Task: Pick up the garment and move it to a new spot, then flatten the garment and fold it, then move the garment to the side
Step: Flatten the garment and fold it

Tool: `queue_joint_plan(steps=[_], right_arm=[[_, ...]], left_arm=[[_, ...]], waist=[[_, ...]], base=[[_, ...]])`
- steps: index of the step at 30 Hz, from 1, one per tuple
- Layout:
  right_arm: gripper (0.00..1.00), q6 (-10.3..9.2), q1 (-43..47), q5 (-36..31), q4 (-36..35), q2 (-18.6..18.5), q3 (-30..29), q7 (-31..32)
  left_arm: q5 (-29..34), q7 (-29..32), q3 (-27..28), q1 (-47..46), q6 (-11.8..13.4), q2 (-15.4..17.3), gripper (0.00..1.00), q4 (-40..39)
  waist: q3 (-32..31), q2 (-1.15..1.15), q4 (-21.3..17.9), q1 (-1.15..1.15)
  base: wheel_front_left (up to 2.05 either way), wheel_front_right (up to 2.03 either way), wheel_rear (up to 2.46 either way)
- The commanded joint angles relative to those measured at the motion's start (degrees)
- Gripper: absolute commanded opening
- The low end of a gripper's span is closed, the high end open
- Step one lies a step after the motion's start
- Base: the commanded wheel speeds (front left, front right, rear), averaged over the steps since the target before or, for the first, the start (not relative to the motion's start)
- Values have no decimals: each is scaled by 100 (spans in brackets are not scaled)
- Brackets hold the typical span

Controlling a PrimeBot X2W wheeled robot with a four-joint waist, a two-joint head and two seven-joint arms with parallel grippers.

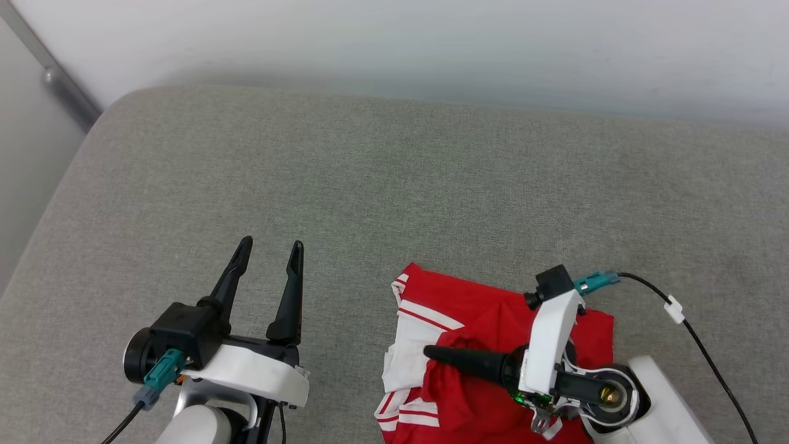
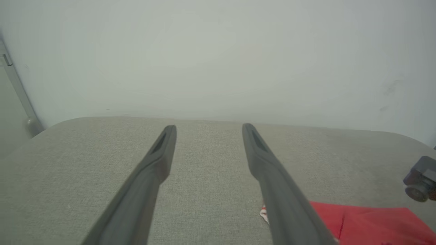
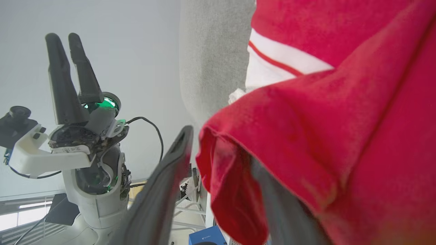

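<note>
I have bare grey cushion [image 1: 394, 185] ahead and to the left, free all the way to the wall [image 1: 431, 43] at the back. A metal rail [image 1: 61, 86] stands at the far left corner. At lower right the bunched shirt [image 1: 468, 308] blocks the way, a fold draped over my right gripper [image 1: 431, 367], possibly snagged. My left gripper [image 1: 272, 243] has nothing ahead of it.

The cushion [image 1: 394, 185] lies under the garment [image 1: 481, 308] and runs out left of it and behind it, with the wall [image 1: 431, 43] further behind. Left gripper [image 1: 272, 243] is left of the garment, apart from it, over bare cushion. Right gripper [image 1: 434, 353] is on top of the garment, one finger under a fold.
</note>
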Motion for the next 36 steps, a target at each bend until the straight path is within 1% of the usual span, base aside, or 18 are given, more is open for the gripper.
queue_joint_plan(steps=[1,5,11,15,18,21,24,27,31,32,36], right_arm=[[100,-2,-96,-50,2,5,57,-10],[100,-2,-201,-248,-359,-101,284,-55],[100,-2,-130,-1001,-1127,-605,643,-504],[100,-2,58,-1709,-1500,-1031,590,-889],[100,-2,230,-2563,-1663,-1307,244,-1419],[100,-2,461,-3373,-1791,-1431,-307,-1945],[100,-2,718,-4136,-1994,-1440,-947,-2495],[100,-2,1023,-4757,-2242,-1282,-1518,-3013],[100,-2,1412,-5179,-2573,-1090,-2092,-3680],[100,-2,1412,-5179,-2573,-1090,-2092,-3680],[100,-2,1773,-5414,-2895,-910,-2302,-4320]], left_arm=[[-11,-28,6,-48,-30,-4,100,16],[-21,-40,15,-35,-24,18,100,47],[-40,-51,29,16,12,55,100,81],[-58,-46,48,70,56,81,100,93],[-70,-46,62,112,74,105,100,101],[-86,-55,105,132,111,128,100,110],[-118,-68,162,144,134,155,100,135],[-111,-101,219,178,166,182,100,168],[-105,-146,249,219,160,193,100,226],[-105,-146,249,219,160,193,100,226],[-79,-180,264,308,150,220,100,333]], waist=[[2,0,-17,0],[-14,0,-68,0],[-88,0,-196,0],[-138,0,-311,0],[-174,0,-389,0],[-198,0,-484,0],[-225,0,-563,0],[-254,0,-627,0],[-296,0,-681,0],[-296,0,-681,0],[-400,0,-759,0]], base=[[0,0,0],[0,0,0],[0,0,0],[0,0,0],[0,0,0],[0,0,0],[0,0,0],[0,0,0],[0,0,0],[0,0,0],[0,0,0]])
